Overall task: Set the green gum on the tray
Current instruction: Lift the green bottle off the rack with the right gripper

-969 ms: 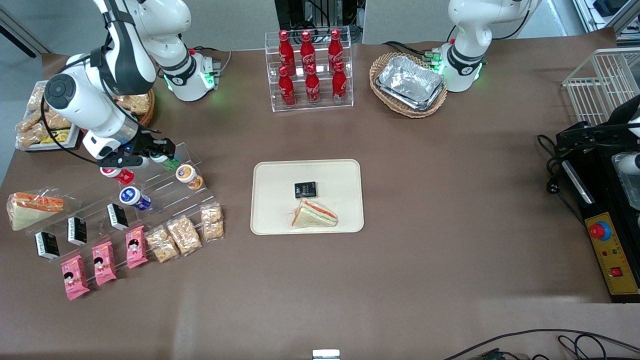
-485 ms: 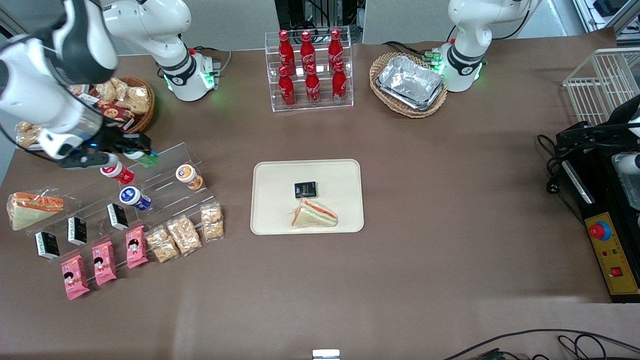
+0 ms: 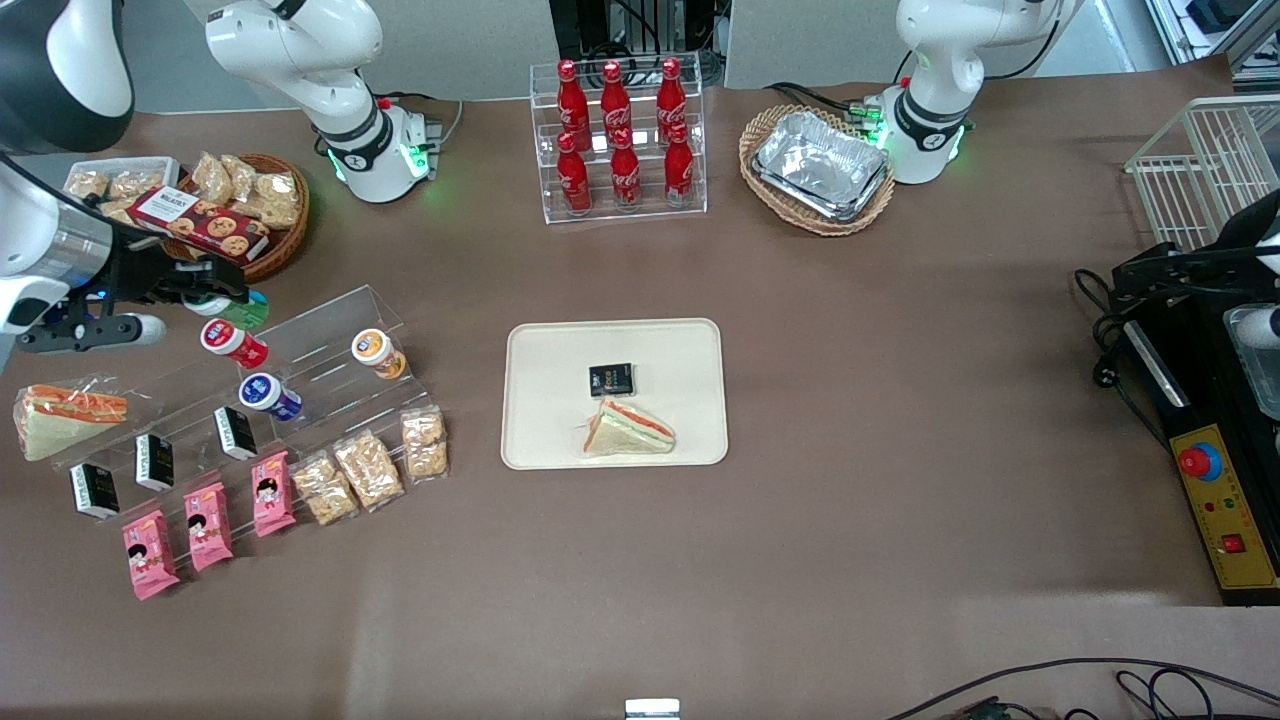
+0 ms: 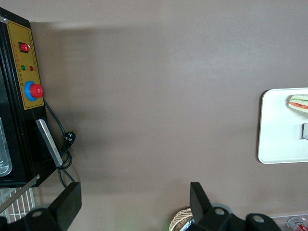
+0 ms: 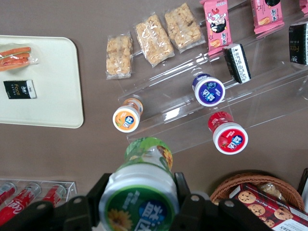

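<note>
My right gripper (image 3: 215, 299) is shut on the green gum (image 5: 141, 188), a small green bottle with a white-rimmed lid. It hangs high above the table at the working arm's end, above the clear stepped rack (image 3: 300, 372). In the front view only a bit of green bottle (image 3: 243, 306) shows past the black fingers (image 3: 180, 287). The cream tray (image 3: 560, 350) lies mid-table and holds a wrapped sandwich (image 3: 628, 430) and a black packet (image 3: 611, 379). The tray's corner (image 5: 57, 86) also shows in the right wrist view.
On the rack lie red-lidded (image 3: 233, 343), blue (image 3: 268, 395) and orange (image 3: 377, 352) gum bottles, black boxes, pink packs and snack bars (image 3: 368, 468). A snack basket (image 3: 250, 205) sits near the arm's base. Cola bottles (image 3: 620, 140) and a foil-tray basket (image 3: 818, 168) stand farther from the camera.
The gripper has lifted the green gum off the rack's top step and carried it up and toward the working arm's end of the table. Nothing else moved.
</note>
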